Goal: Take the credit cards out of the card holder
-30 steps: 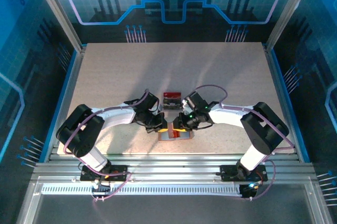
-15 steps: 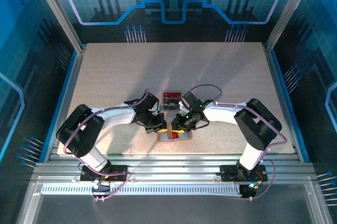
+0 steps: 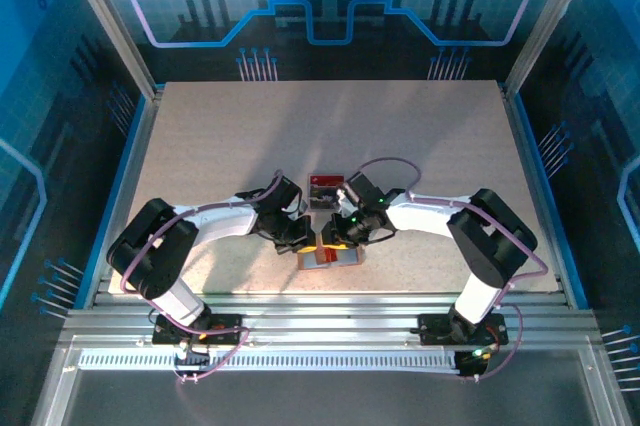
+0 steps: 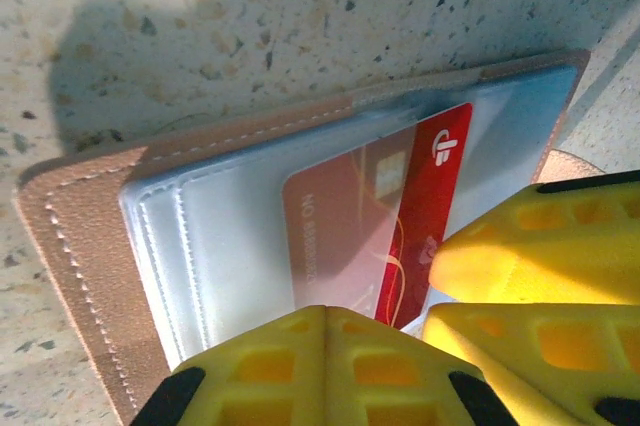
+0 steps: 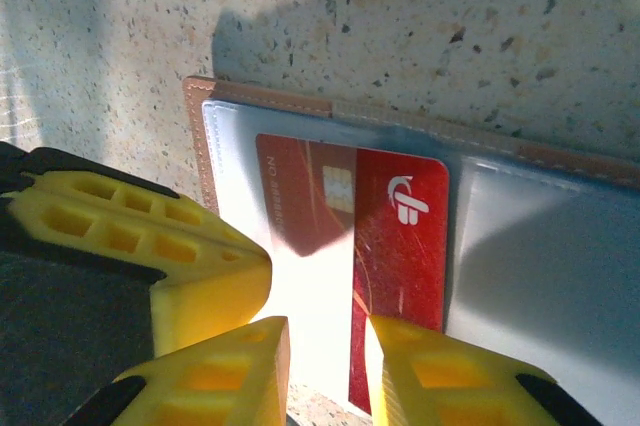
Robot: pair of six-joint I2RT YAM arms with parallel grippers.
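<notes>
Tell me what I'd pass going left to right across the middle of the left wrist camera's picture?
Speckled table → card holder, its pink stitched border → its pale clear pockets → red credit card, partly tucked in a pocket → right gripper, with its yellow jaws.

The card holder (image 3: 330, 258) is laid open and flat on the speckled tabletop (image 3: 250, 146), near its front edge. Salmon-pink stitched leather (image 4: 85, 246) is seen framing pale blue-grey pockets. One red card (image 5: 400, 246) is drawn halfway out: the chip end is covered by the translucent pocket, the white-logo end is exposed.
</notes>
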